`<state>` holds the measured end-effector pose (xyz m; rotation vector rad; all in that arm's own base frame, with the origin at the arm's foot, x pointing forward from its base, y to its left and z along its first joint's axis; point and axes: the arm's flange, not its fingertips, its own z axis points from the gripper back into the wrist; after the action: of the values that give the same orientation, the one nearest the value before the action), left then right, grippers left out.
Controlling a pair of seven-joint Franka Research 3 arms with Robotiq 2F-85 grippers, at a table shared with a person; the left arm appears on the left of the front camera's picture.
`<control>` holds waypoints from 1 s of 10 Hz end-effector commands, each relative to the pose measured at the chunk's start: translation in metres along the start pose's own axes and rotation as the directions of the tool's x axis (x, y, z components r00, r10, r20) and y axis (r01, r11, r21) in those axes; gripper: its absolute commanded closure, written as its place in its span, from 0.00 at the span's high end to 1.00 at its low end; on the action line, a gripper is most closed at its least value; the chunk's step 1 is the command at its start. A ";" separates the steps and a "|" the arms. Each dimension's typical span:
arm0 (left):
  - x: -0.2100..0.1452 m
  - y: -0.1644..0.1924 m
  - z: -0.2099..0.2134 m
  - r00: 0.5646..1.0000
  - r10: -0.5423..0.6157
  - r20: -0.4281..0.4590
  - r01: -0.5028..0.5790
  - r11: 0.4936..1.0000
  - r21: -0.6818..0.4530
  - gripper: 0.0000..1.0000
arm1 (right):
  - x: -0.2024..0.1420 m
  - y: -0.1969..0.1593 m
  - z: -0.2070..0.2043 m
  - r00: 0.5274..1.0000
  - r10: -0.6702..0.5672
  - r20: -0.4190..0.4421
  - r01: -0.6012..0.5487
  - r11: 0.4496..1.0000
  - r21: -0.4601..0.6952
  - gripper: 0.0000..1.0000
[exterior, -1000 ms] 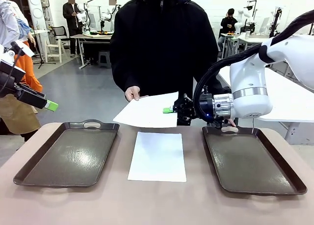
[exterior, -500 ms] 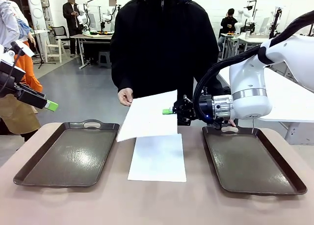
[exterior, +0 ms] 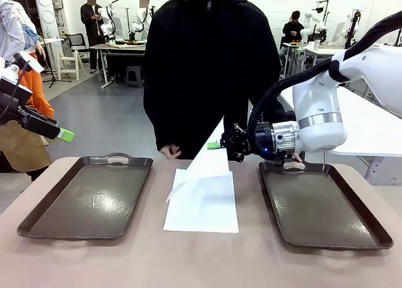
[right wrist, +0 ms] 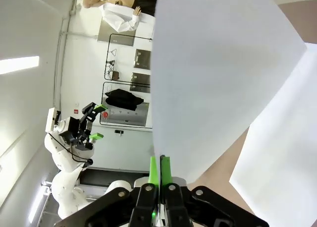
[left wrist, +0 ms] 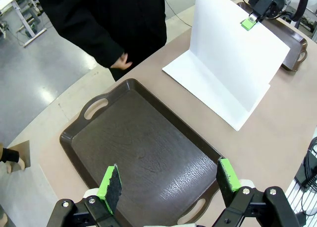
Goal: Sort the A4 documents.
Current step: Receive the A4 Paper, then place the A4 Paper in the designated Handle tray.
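Right wrist view puts the right arm's fingers (right wrist: 154, 171) pressed shut on the very edge of a thin, plain white A4 paper sheet (right wrist: 213, 73). The green pads pinch only a narrow strip near one corner. That small bite is the first weak spot: the sheet could slide out if the arm swings fast or the paper catches on something. From the pinch the sheet hangs free and steeply tilted above the middle of the light brown table (exterior: 201, 263). Its lower edge droops down to, or very nearly to, a second white A4 sheet lying flat (exterior: 204, 212) between the two trays; whether the two sheets touch I cannot tell. If they do, dragging the held sheet sideways may push the flat one out of place, and the limp paper may fold or crease on the way. The dark grey handled tray on the right (exterior: 320, 209) lies just beside the flat sheet and close under the right arm's wrist. A trailing lower edge would most likely snag on its raised rim, leaving the sheet bent or half over the rim. The person's hand (exterior: 169, 151) is near the far table edge, apart from the paper, so nothing else supports it. Farther off, the left arm's fingers (left wrist: 111, 185) stand wide apart, holding nothing, aimed at the dark grey handled tray on the left (left wrist: 143, 152). They are well apart from both sheets, and I judge little risk there unless both arms reach for the middle at once.
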<state>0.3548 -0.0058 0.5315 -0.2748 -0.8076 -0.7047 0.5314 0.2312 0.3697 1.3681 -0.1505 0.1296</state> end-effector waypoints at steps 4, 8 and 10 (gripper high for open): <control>-0.001 0.001 0.000 1.000 0.001 0.002 -0.001 1.000 -0.001 1.00 | 0.002 -0.001 -0.001 0.999 -0.024 0.047 0.024 1.000 0.006 0.00; -0.001 0.001 0.000 1.000 0.001 0.002 -0.001 1.000 -0.001 1.00 | 0.002 -0.001 -0.001 0.999 -0.024 0.047 0.024 1.000 0.006 0.00; -0.001 0.001 0.000 1.000 0.001 0.002 -0.001 1.000 -0.001 1.00 | 0.002 -0.001 0.003 1.000 -0.011 0.023 0.011 1.000 -0.001 0.01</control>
<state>0.3548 -0.0058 0.5315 -0.2748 -0.8076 -0.7047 0.5337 0.2285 0.3698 1.3694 -0.1622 0.1047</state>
